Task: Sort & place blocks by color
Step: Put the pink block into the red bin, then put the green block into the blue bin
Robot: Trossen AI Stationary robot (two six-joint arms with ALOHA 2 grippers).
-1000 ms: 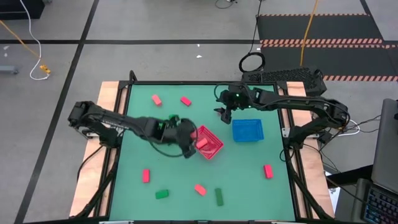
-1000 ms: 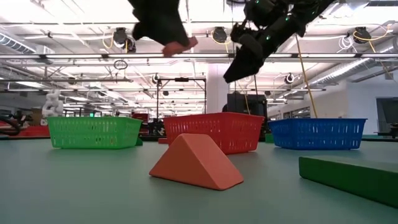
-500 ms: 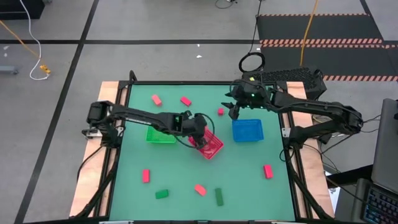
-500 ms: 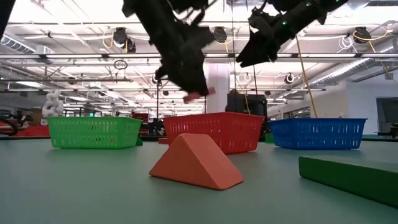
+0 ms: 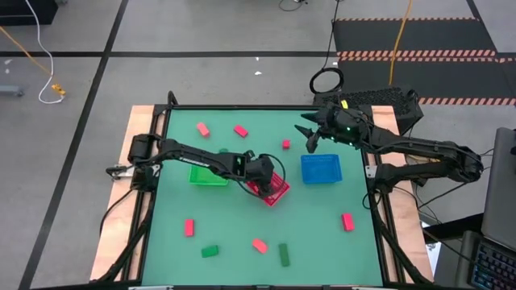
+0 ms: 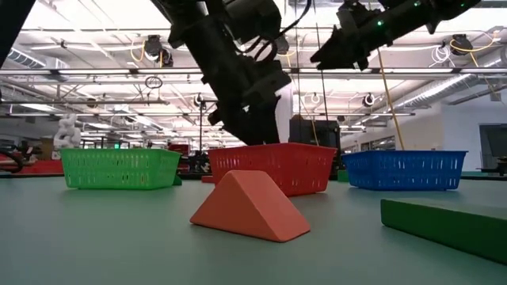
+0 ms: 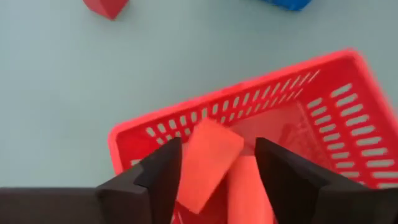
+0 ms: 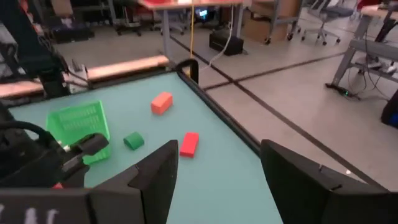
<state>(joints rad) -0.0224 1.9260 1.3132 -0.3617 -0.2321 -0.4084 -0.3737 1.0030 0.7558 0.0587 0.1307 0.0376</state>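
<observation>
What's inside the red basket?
The red basket holds two red blocks, seen between the open left gripper fingers. The gripper hides part of the floor.

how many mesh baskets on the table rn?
3. Green mesh basket sits left of centre, red mesh basket at mid-table, turned askew, and blue mesh basket right of it. No others seem hidden.

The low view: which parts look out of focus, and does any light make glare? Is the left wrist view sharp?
Low view: the salmon wedge block and green bar nearest the lens look soft, and the ceiling lights beyond wash out bright. Left wrist view: the left gripper fingers are blurred at their edges, as is the salmon block between them above the red basket.
</observation>
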